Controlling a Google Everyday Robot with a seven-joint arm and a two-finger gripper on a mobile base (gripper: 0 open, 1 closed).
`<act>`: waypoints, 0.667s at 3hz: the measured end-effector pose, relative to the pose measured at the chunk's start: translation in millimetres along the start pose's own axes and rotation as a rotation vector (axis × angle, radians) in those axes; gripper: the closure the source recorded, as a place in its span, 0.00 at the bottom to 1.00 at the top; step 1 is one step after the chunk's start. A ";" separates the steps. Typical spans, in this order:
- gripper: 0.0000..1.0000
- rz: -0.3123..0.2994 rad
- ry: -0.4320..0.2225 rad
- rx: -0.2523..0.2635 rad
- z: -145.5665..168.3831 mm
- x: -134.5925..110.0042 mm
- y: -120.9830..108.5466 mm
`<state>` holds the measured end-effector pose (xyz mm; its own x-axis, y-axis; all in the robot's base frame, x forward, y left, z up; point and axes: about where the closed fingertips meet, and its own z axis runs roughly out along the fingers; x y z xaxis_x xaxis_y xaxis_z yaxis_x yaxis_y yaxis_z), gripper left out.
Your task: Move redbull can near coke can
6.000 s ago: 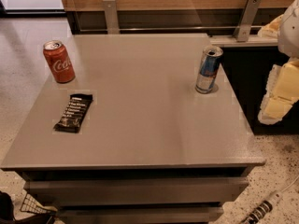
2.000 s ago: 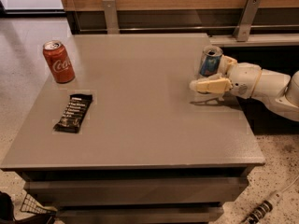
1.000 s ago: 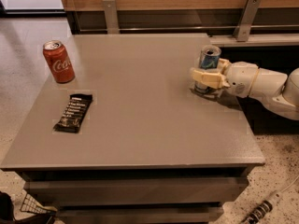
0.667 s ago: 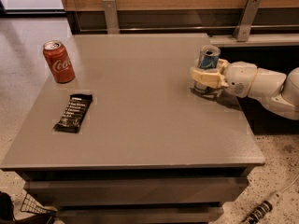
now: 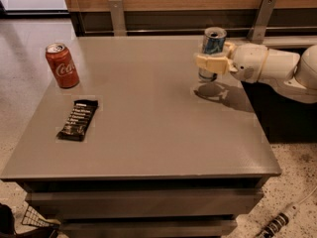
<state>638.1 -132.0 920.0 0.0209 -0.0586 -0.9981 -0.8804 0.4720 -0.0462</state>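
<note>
The redbull can [image 5: 213, 43], slim and blue-and-silver, is held upright above the right part of the grey table [image 5: 148, 128], with its shadow on the table below it. My gripper [image 5: 212, 63] comes in from the right and is shut on the can's middle. The coke can [image 5: 62, 65], red with white script, stands upright near the table's far left corner, far from the gripper.
A black snack bar [image 5: 78, 120] lies on the left side of the table, in front of the coke can. A wooden wall with metal brackets [image 5: 117, 15] runs behind the table. A cable [image 5: 285, 214] lies on the floor at lower right.
My gripper closed on the redbull can and has lifted it off the table, moving it slightly left. The coke can and snack bar have not moved.
</note>
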 end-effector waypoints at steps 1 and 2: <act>1.00 -0.025 -0.015 -0.079 53.6 -53.1 15.8; 1.00 -0.058 0.011 -0.122 108.8 -86.8 48.2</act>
<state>645.4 -8.5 999.9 0.0690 -0.0922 -0.9933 -0.9290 0.3570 -0.0977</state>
